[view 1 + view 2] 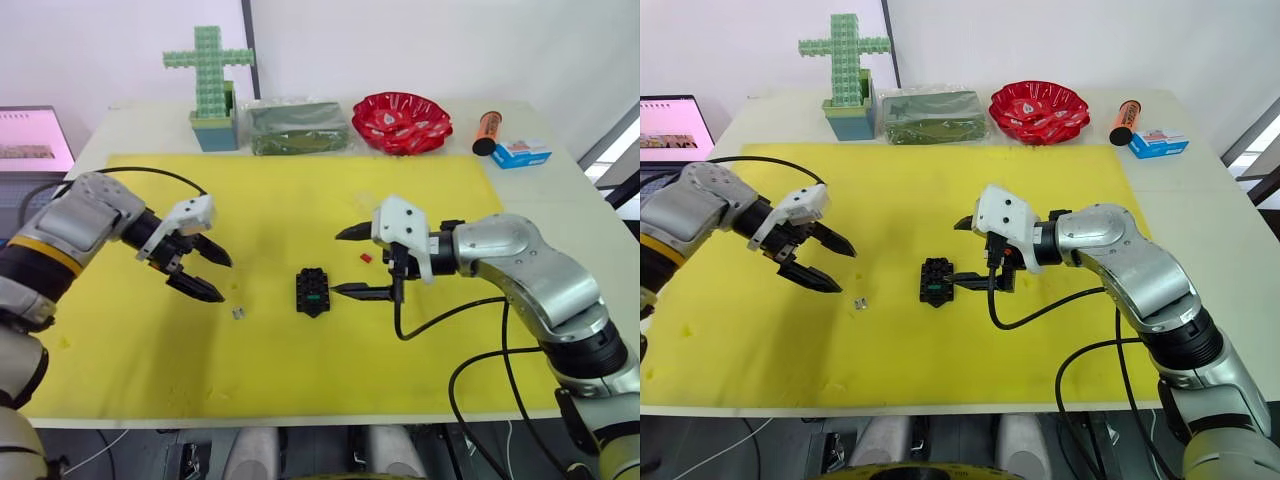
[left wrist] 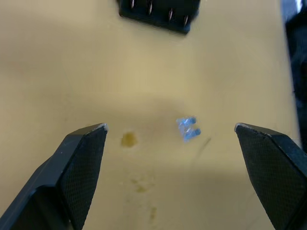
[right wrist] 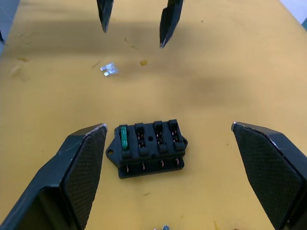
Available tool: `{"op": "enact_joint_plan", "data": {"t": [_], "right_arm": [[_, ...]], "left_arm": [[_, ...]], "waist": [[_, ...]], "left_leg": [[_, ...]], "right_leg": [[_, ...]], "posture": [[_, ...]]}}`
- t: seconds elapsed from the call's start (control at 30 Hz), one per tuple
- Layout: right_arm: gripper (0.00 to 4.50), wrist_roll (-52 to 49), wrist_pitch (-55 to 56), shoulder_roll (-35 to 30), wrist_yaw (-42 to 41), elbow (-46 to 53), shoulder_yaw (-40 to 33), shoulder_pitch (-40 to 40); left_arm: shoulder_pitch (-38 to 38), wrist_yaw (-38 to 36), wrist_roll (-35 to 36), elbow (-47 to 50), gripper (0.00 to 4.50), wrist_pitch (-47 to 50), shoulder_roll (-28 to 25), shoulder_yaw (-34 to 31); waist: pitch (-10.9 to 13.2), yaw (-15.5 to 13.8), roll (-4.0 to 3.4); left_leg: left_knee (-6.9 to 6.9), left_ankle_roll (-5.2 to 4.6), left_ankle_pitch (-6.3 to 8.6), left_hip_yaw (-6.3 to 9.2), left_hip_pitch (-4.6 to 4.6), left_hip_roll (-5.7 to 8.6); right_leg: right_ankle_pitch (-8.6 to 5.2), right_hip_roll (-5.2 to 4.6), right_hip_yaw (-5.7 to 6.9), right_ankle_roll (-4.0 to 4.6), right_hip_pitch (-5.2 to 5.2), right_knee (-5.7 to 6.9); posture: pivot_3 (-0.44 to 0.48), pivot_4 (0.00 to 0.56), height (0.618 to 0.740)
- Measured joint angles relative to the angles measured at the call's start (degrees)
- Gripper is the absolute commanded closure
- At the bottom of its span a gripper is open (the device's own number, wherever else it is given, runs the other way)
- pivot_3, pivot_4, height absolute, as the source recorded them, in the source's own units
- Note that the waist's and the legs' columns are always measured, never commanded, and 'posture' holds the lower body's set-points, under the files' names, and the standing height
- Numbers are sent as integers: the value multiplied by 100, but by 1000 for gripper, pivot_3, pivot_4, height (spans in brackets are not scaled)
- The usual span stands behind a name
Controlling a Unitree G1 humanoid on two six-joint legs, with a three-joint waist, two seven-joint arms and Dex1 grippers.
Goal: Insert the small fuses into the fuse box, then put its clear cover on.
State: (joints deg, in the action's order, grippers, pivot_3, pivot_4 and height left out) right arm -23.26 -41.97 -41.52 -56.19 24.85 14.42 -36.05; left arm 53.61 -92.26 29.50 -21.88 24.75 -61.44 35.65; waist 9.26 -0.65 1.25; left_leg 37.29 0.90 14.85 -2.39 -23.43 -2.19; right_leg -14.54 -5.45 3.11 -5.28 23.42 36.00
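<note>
Left wrist view looks down between the 2 black fingers of the left gripper [image 2: 170,132], which are spread wide and hold nothing, and the small grey fuse [image 2: 188,129] lies on the yellow mat [image 1: 280,200] just between the fingertips, a little toward one side. In the head views this fuse [image 1: 238,313] sits slightly near and right of the left gripper [image 1: 207,273], and left of the black fuse box [image 1: 313,291], not touching it. The left arm is clearly the nearer one to it. I cannot tell the fuse's long axis with certainty; its 2 metal legs seem to point roughly toward the near edge of the table. The fuse box has 4 slots in a row, its long axis running about near to far, and a green fuse [image 3: 124,137] is already seated in the end slot; 3 slots look free. The right gripper [image 1: 349,262] is also wide open and empty, hovering just right of the fuse box, with its near finger close beside the block. A red fuse [image 1: 365,257] lies on the mat right of the box, between the right fingers. Nothing stands between the left gripper and the grey fuse. Far on the table are a green block cross [image 1: 209,70], a dark green packet [image 1: 297,127], a red bowl [image 1: 402,121], an orange cylinder [image 1: 487,131] and a blue box [image 1: 521,153], some close beside each other.
</note>
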Motion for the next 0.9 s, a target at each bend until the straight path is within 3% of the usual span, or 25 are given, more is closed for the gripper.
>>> {"op": "enact_joint_plan", "data": {"t": [0.13,0.23,0.37,0.5,0.73,0.83,0.9], "right_arm": [[0,-15,68,-10,-169,-34,22,-35],[0,-60,122,-26,-383,-34,57,-75],[0,-55,162,-21,-534,-38,93,-107],[0,-45,225,9,-629,-67,141,-174],[0,70,375,182,-790,-320,379,-561],[0,185,485,239,-851,-478,500,-764],[0,225,529,282,-889,-521,533,-817]], "left_arm": [[-732,257,431,740,35,908,-395,-1174],[-1788,805,1242,1526,35,2018,-619,-2342],[-3016,1989,2369,2134,35,3703,-376,-3782],[-3886,3122,3117,2295,35,4855,206,-5056],[-4560,4447,3798,2440,35,6026,1109,-5967],[-4718,4849,3925,2372,576,6370,1449,-6079],[-4730,4979,3938,2369,1240,6464,1457,-6170]], "waist": [[0,28,-1],[2,78,-4],[2,112,-1],[2,131,-2],[0,133,-3],[-3,121,4],[-4,125,4]], "left_leg": [[-3,0,0,-1,1,-2],[-8,0,0,-3,6,-9],[-3,0,0,5,8,-14],[-7,0,0,15,14,-15],[-8,2,0,15,18,-10],[-7,3,-1,13,18,-10],[-8,4,-1,13,19,-7]], "right_leg": [[-1,0,-2,-1,1,0],[-2,0,-4,-3,0,1],[-3,0,-1,-4,-7,4],[-3,0,-2,-4,-8,3],[-2,-3,-6,-2,-10,3],[-2,-1,-1,-1,-12,3],[-1,-3,-3,-1,-12,3]], "posture": [[0,150,740],[0,150,740],[0,150,740],[0,150,740],[0,150,740],[0,150,740],[0,150,740]]}}
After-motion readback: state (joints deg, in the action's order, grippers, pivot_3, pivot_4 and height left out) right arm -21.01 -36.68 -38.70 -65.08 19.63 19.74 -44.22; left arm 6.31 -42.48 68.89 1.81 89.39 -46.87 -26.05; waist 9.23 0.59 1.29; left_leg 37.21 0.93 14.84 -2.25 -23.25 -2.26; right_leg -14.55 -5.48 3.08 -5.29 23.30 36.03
